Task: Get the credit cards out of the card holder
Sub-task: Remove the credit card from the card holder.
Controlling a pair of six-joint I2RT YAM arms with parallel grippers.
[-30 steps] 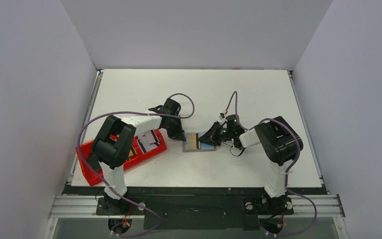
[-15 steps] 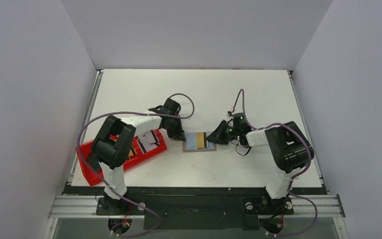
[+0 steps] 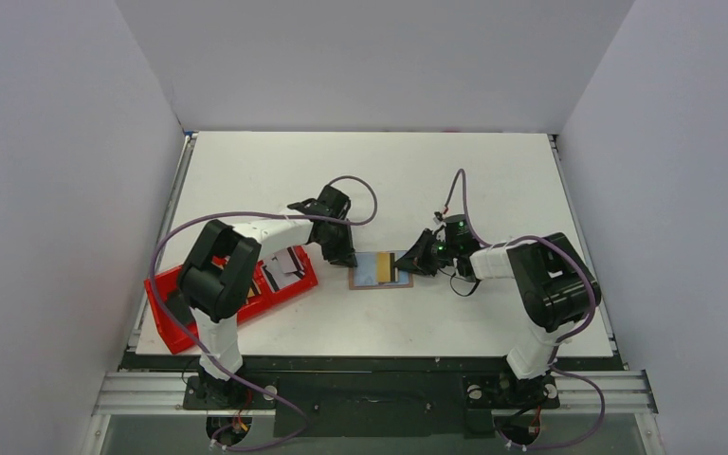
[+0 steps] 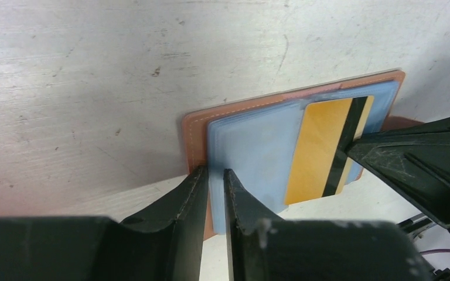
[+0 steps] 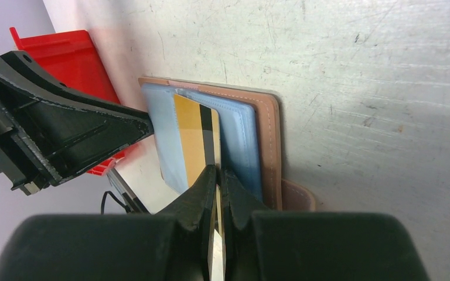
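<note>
An opened tan card holder (image 3: 362, 271) is pictured lying flat on the white table (image 3: 360, 180), just toward 6 o'clock of the table's centre, with its pale blue lining turned up. A yellow credit card (image 5: 190, 134) with a black stripe is seen lying across the lining, on the holder's 3 o'clock half in the overhead view. One end of the card is clamped between the closed fingers of the right gripper (image 5: 217, 172), which is angled in low from 3 o'clock. The left gripper (image 4: 214, 175) is set against the holder's 9 o'clock edge, its fingers parted by a narrow slit over the blue lining. Whether that edge is pinched cannot be told. A red tray (image 3: 166, 320) is shown at 9 o'clock of the holder, near the table's left rim. Flat pale items with dark stripes are lying in it.
</note>
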